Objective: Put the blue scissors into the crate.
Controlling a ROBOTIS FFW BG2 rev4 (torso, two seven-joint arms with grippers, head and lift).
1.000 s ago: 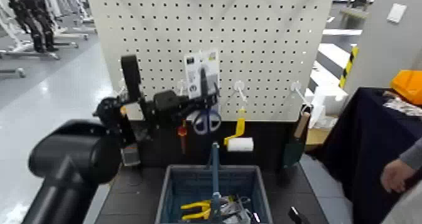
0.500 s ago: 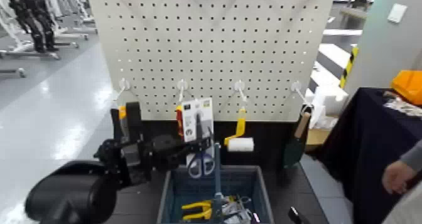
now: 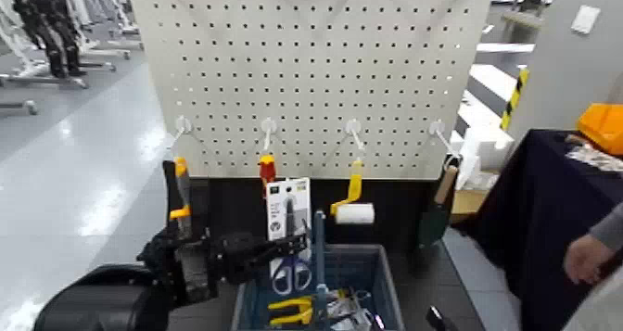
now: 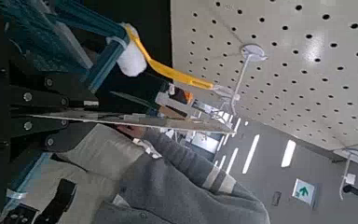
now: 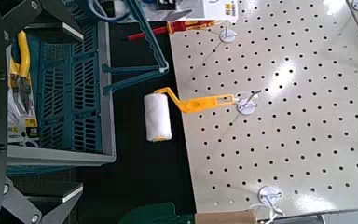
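Observation:
The blue scissors (image 3: pixel 291 273) sit on a tall white card, held upright. Their handles hang at the far rim of the grey-blue crate (image 3: pixel 245 290), just left of its upright central handle (image 3: pixel 318 251). My left gripper (image 3: pixel 275 248) comes in from the left and is shut on the card's lower part. In the left wrist view the card (image 4: pixel 130 119) shows edge-on between the dark fingers. My right gripper (image 3: pixel 436 317) is parked low at the right of the crate, open and empty. Its wrist view looks over the crate (image 5: pixel 65 93).
A white pegboard (image 3: pixel 371 75) stands behind the crate. On it hang a red-and-yellow screwdriver (image 3: pixel 267 171), a yellow-handled tool (image 3: pixel 181 194), a yellow paint roller (image 3: pixel 353 210) and a wooden-handled tool (image 3: pixel 447 182). Yellow pliers (image 3: pixel 289 309) lie in the crate. A person's hand (image 3: pixel 584 257) is at the right.
My left gripper has come down from hook height on the pegboard with the scissors card, which now hangs low at the crate's far rim. The right arm has not moved.

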